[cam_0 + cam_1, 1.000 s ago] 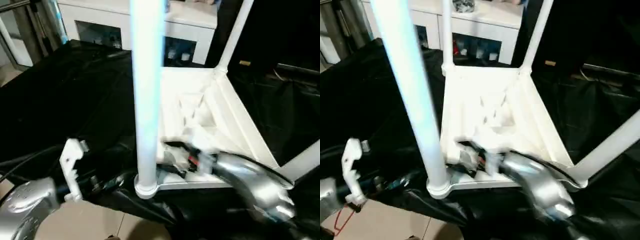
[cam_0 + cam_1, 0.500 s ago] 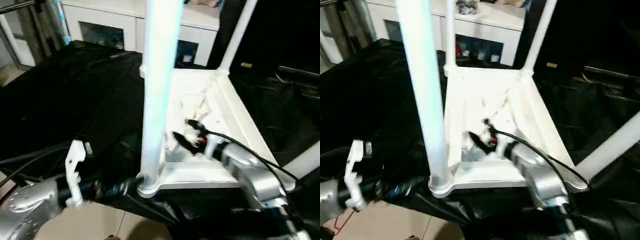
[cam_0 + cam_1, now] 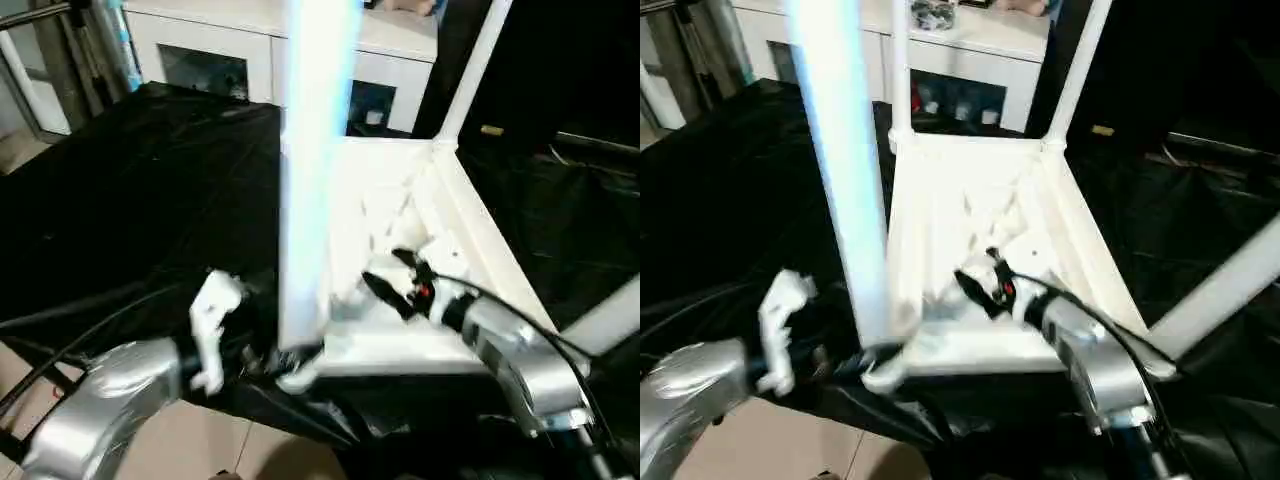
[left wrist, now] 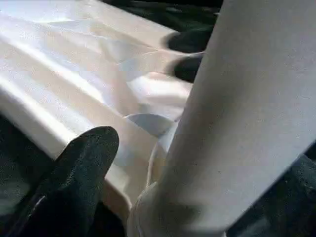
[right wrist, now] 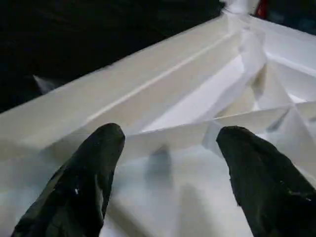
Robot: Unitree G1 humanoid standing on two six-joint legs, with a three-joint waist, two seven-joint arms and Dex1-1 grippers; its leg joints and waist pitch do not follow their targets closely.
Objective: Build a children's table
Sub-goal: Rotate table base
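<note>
The children's table lies upside down, and its white tabletop (image 3: 478, 243) shows a ribbed underside. Legs stand up from its corners: the near-left leg (image 3: 315, 170), the near-right leg (image 3: 612, 320), the far-right leg (image 3: 472, 70) and the far-left leg (image 3: 899, 70). My left gripper (image 4: 197, 163) is open at the foot of the near-left leg. It straddles that leg, and one black finger (image 4: 79, 168) stands a little apart from it. My right gripper (image 5: 173, 182) hangs open just above the ribs in the near part of the underside, with nothing between its fingers (image 3: 385, 290).
A black cloth (image 3: 130, 200) covers the surface under the tabletop. The white cabinet (image 3: 200, 50) with glass doors stands behind it. Tan floor (image 3: 200, 450) shows at the near edge. A cable (image 3: 510, 300) runs along my right forearm.
My left arm has swung right, bringing its gripper to the near-left leg's foot. My right gripper has reached forward from the near rim over the ribbed underside.
</note>
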